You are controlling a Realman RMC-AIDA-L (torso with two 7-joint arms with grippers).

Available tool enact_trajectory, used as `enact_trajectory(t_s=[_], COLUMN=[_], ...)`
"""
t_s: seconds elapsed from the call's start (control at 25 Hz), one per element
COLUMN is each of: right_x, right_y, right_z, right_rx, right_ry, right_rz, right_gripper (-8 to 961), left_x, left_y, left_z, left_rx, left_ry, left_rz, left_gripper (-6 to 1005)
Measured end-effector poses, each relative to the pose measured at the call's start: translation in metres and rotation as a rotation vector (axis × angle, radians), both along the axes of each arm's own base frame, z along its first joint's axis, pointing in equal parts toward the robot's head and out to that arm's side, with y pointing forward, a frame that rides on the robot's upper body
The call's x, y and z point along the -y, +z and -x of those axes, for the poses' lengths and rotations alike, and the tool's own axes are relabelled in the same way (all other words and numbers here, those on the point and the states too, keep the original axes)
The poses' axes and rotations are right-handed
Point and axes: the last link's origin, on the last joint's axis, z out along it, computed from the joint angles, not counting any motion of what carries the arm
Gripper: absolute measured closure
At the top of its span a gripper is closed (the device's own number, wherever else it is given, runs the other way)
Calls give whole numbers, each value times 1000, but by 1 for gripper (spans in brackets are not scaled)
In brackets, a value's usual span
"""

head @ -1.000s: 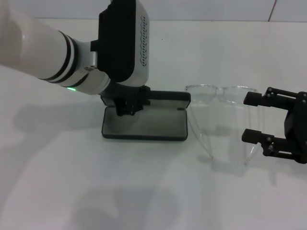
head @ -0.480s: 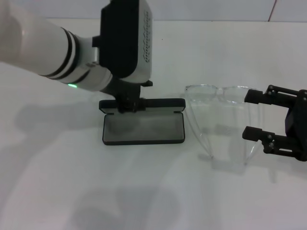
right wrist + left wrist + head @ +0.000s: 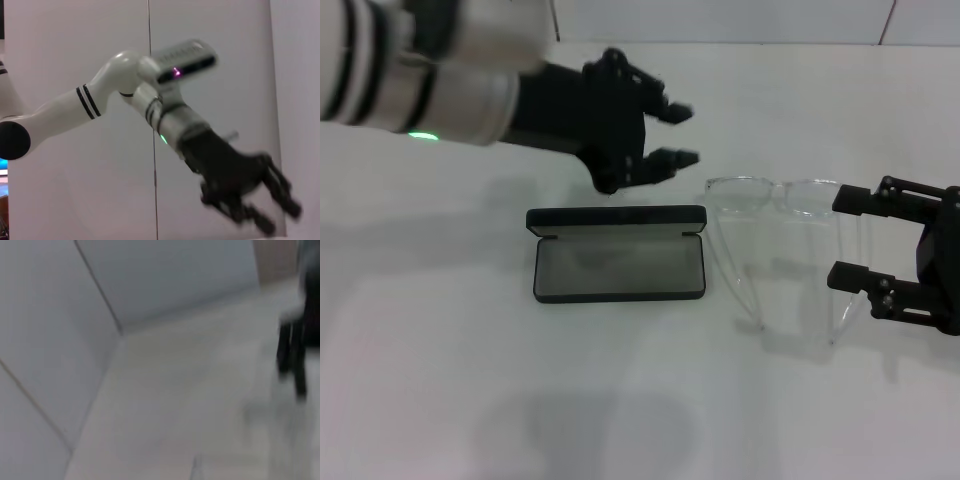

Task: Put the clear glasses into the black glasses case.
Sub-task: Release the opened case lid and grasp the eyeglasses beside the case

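Black glasses case (image 3: 618, 254), one, open; one clear glasses (image 3: 783, 230); left gripper (image 3: 676, 135) part open and right gripper (image 3: 848, 239) wide, both empty.

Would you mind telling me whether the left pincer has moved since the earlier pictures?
Yes. The left pincer has lifted off the black glasses case and swung away behind its lid, now open toward the clear glasses.

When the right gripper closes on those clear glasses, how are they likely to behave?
The clear glasses look like thin transparent plastic, so probably light and apt to slide on the smooth table. Their long arms are unfolded and slender, likely to flex. The right gripper, jaws open well above the table, should probably squeeze gently.
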Motion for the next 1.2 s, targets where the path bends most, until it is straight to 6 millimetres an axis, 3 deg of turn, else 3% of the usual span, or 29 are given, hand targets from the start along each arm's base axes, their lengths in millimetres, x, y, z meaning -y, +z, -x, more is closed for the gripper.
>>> enact_trajectory(t_s=[0.24, 0.4, 0.56, 0.76, 1.0, 1.2], right_x=[0, 0, -1, -1, -1, -1], right_y=[0, 0, -1, -1, -2, -3], right_z=[0, 0, 1, 2, 3, 0], right_rx=[1, 2, 0, 0, -1, -10], right_ry=[-2, -2, 1, 1, 3, -13], right_rz=[-1, -1, 0, 5, 11, 19], right_gripper=[278, 278, 278, 278, 279, 281], left_x=[18, 26, 32, 40, 59, 71], left_y=[47, 68, 78, 72, 54, 43], left_z=[10, 39, 69, 90, 103, 107], left_rx=[432, 711, 870, 906, 852, 815], left_ry=[-13, 0, 61, 149, 161, 91], left_rz=[65, 104, 108, 137, 197, 207], left_gripper=[588, 577, 566, 552, 329, 240])
